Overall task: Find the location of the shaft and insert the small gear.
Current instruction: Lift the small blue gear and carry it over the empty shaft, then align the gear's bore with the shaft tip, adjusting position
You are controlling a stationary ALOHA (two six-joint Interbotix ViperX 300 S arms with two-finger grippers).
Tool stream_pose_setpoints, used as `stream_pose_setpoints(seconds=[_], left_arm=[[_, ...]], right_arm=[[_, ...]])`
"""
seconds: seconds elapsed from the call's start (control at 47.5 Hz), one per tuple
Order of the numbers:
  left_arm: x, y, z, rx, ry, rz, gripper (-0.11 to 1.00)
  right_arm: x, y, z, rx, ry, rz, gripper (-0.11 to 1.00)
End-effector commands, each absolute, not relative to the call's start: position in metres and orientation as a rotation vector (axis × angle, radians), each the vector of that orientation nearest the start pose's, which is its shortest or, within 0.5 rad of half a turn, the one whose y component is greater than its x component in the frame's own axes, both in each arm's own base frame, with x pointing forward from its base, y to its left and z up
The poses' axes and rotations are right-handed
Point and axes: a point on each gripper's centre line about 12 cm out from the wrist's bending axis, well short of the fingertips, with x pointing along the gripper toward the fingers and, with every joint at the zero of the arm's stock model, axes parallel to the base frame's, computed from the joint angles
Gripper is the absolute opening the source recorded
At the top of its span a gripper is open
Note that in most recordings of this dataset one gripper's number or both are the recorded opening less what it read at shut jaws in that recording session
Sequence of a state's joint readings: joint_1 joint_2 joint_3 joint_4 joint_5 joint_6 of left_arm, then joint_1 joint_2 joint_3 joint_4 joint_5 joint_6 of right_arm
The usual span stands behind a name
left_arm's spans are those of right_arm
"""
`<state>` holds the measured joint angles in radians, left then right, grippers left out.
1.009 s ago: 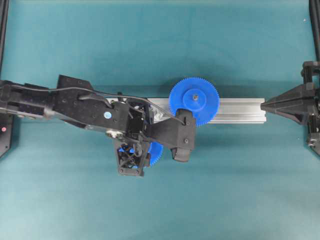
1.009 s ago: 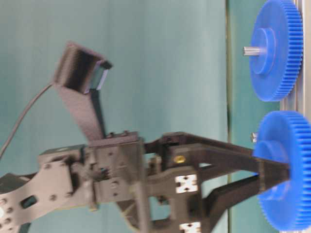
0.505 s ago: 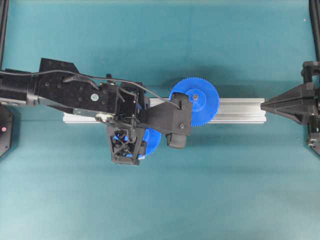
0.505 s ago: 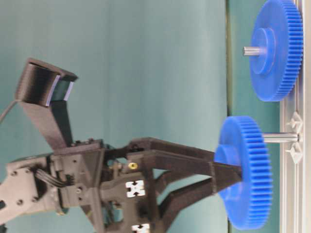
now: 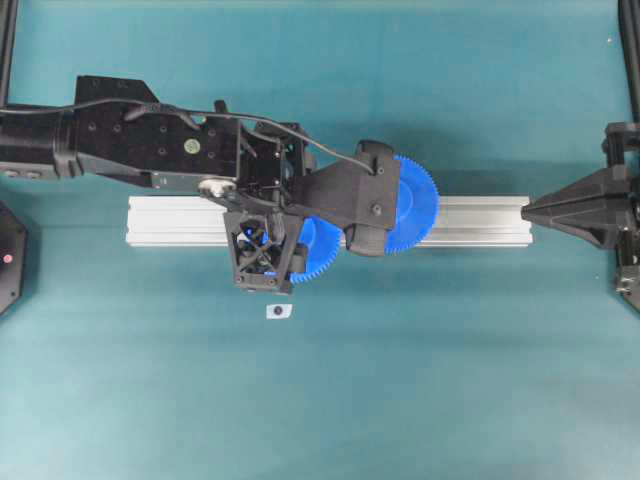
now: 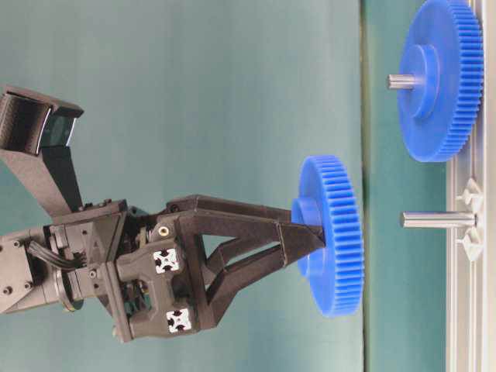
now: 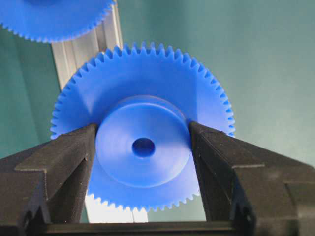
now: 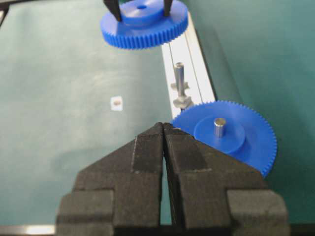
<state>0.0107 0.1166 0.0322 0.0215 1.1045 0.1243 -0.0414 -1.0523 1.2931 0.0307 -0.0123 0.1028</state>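
**Small gear lifted clear of the table**

The left gripper (image 6: 302, 244), clamped on the hub of the small gear (image 6: 332, 235), has carried it up off the table in front of the rail; insertion remains undone. The right wrist view shows the right gripper (image 8: 163, 132) closed, empty, beside the larger gear (image 8: 231, 133).

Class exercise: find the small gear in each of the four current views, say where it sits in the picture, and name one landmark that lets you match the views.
Overhead: small gear just left of centre, mostly hidden under the left gripper.
Table-level: right of centre, at a slant, above the shaft.
Left wrist: fills the centre, hub between the fingers.
Right wrist: top centre.
Shared landmark: the larger gear on the rail.
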Motion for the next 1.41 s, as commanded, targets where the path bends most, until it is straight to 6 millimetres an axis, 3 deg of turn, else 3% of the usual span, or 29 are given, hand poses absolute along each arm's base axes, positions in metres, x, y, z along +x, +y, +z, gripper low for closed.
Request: stream_pose_setpoints(seconds=[0.0, 0.231, 0.463, 1.388], left_arm=[[0.43, 0.015, 0.277, 0.123, 1.199, -0.04, 0.65], [0.436, 0.035, 0.268, 0.125, 1.182, -0.019, 0.65], [0.441, 0.041, 0.247, 0.116, 1.225, -0.014, 0.65], [0.444, 0.043, 0.222, 0.113, 1.247, -0.015, 0.65]], right_arm=[[0.177, -0.008, 0.234, 0.147, 0.213, -0.059, 0.02], [0.177, -0.008, 0.233, 0.147, 0.216, -0.06, 0.02], [0.177, -0.008, 0.233, 0.147, 0.217, -0.059, 0.02], [0.177, -0.008, 0.234, 0.147, 0.211, -0.059, 0.02]])
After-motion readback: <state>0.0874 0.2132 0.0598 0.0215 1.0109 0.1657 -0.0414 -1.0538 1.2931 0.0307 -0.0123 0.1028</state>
